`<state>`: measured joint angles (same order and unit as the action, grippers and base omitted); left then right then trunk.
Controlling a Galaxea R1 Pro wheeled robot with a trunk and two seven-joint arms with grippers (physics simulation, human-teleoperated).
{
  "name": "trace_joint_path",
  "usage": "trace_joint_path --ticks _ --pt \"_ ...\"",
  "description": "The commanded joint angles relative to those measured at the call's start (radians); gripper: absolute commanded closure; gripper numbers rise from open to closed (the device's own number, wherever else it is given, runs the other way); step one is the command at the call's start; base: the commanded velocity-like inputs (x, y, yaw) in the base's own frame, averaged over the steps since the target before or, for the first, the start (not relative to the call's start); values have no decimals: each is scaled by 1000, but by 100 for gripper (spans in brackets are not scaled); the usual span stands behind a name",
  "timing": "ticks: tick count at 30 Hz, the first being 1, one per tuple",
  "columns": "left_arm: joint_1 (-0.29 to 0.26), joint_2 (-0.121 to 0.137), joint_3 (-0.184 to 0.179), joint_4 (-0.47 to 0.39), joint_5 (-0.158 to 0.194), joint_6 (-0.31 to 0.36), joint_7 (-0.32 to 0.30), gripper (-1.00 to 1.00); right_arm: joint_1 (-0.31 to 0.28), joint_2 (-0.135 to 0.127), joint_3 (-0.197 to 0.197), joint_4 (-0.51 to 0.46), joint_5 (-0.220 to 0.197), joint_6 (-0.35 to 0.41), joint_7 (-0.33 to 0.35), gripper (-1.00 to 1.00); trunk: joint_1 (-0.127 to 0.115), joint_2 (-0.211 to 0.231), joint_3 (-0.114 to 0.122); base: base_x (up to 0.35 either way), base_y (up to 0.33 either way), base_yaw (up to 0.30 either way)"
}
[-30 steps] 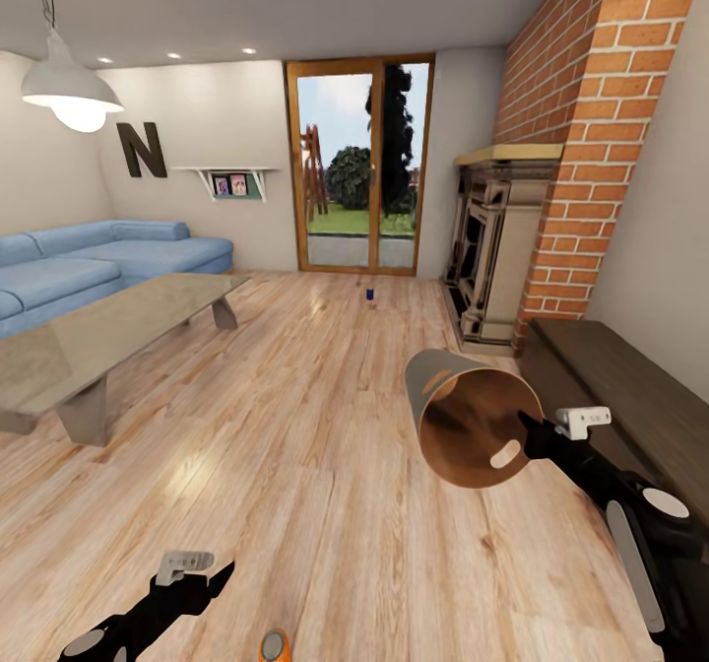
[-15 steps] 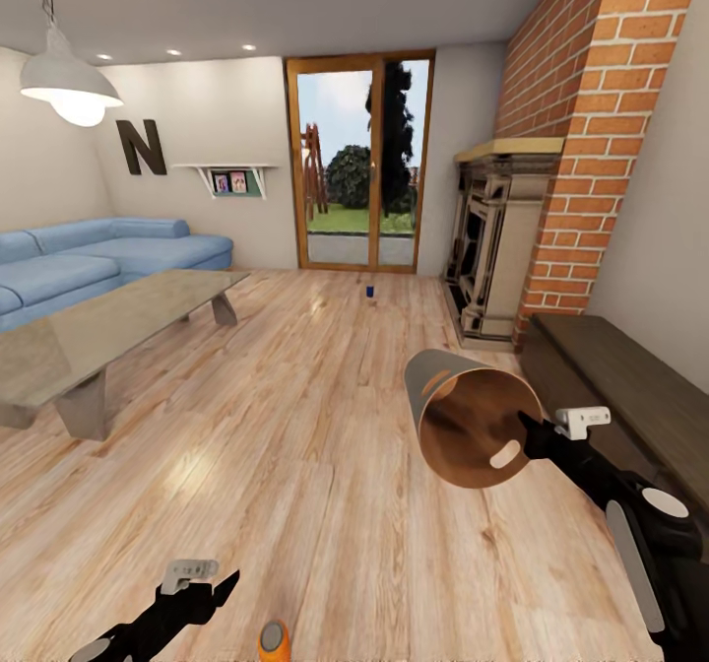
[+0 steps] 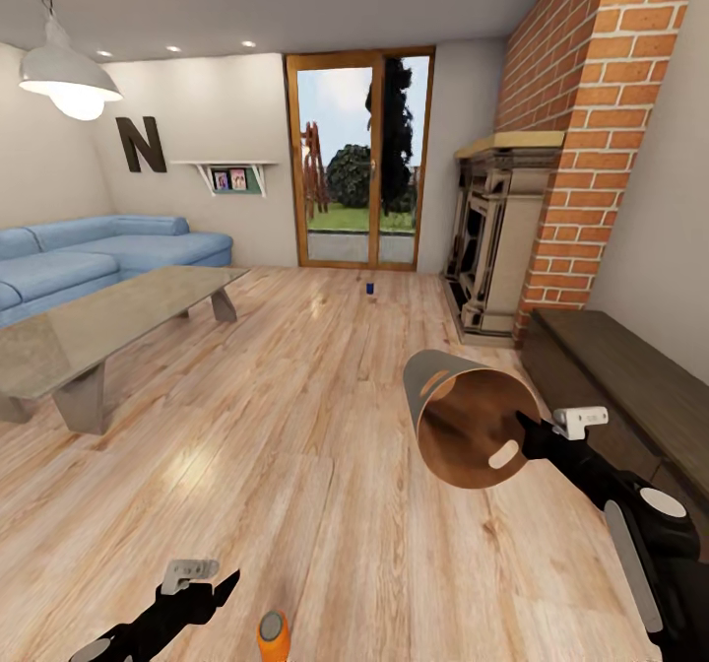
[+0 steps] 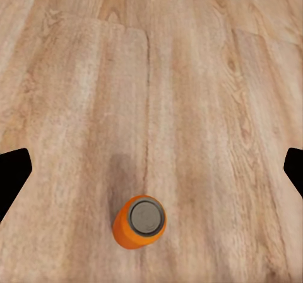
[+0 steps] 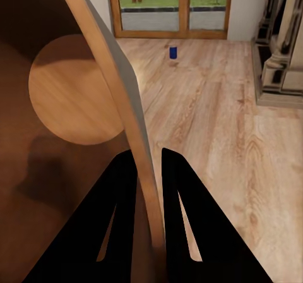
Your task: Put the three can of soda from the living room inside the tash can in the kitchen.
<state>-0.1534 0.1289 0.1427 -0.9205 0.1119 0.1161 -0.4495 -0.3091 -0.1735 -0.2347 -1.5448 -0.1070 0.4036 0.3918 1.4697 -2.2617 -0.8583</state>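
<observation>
An orange can of soda (image 3: 273, 635) stands upright on the wood-plank floor just in front of me, its grey top facing up at my left wrist camera (image 4: 140, 222). My left gripper (image 3: 212, 583) hovers above and to its left, open, with its fingertips (image 4: 12, 175) spread wide and nothing between them. A dark blue can of soda (image 3: 369, 289) stands far off by the glass doors, also in the right wrist view (image 5: 173, 52). The tash can (image 3: 473, 426) hangs tilted in the air, its brown inside facing me, with my right gripper (image 3: 512, 450) shut on its rim (image 5: 136, 138).
I am in the living room. A low grey-brown table (image 3: 98, 332) and a blue sofa (image 3: 89, 258) are to the left. The fireplace (image 3: 492, 248), a red brick column (image 3: 581, 150) and a dark bench (image 3: 630, 386) line the right side. Open floor lies ahead.
The whole view has shifted slightly, so the camera moved; more of the orange can now shows at the bottom edge. The left gripper sits a little lower in the picture. The bin stays held.
</observation>
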Motion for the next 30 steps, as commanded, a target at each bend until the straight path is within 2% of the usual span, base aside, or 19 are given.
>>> trace_joint_path --ticks 1,19,30 --pt "0 0 0 0 0 0 0 -100 -1 1 0 -1 -14 1 6 100 4 -7 -3 0 0 0" --pt "0 0 0 0 0 -1 0 -100 -1 4 1 -1 -14 -1 9 100 73 -133 -59 0 0 0" --pt "0 0 0 0 0 -1 0 -100 0 6 3 -1 -14 -3 10 100 73 -133 -59 9 -2 0"
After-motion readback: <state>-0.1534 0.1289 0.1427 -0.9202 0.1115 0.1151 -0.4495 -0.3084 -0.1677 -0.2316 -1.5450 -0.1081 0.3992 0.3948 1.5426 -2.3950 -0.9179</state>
